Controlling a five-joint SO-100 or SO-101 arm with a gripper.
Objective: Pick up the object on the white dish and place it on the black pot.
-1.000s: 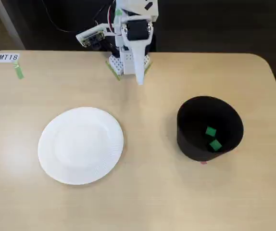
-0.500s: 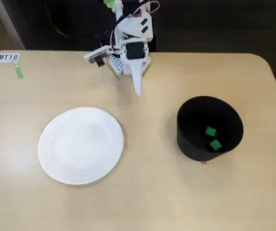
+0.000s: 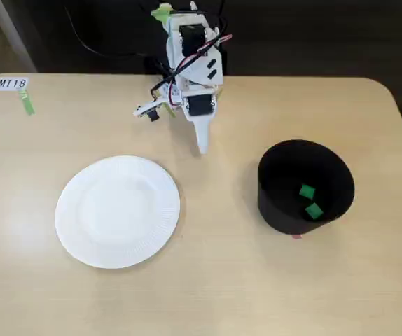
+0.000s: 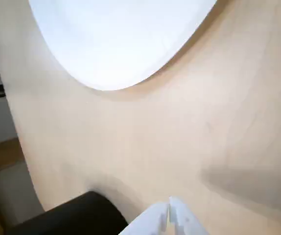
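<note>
From the fixed view I see the gripper (image 3: 202, 147) hanging over bare table (image 3: 215, 280) at the far side, between the plate (image 3: 118, 211) on the left and the pot (image 3: 305, 186) on the right, touching neither. My wrist view shows its 2 white fingertips (image 4: 156, 217) pressed together with nothing between them. The white plate lies flat and nothing rests on it. I count 2 small green cubes inside the black pot, 1 (image 3: 307, 191) just beyond the other (image 3: 314, 211); I cannot tell which one came from the plate. A label (image 3: 12, 83) reading MT18 sits at the far left corner.
</note>
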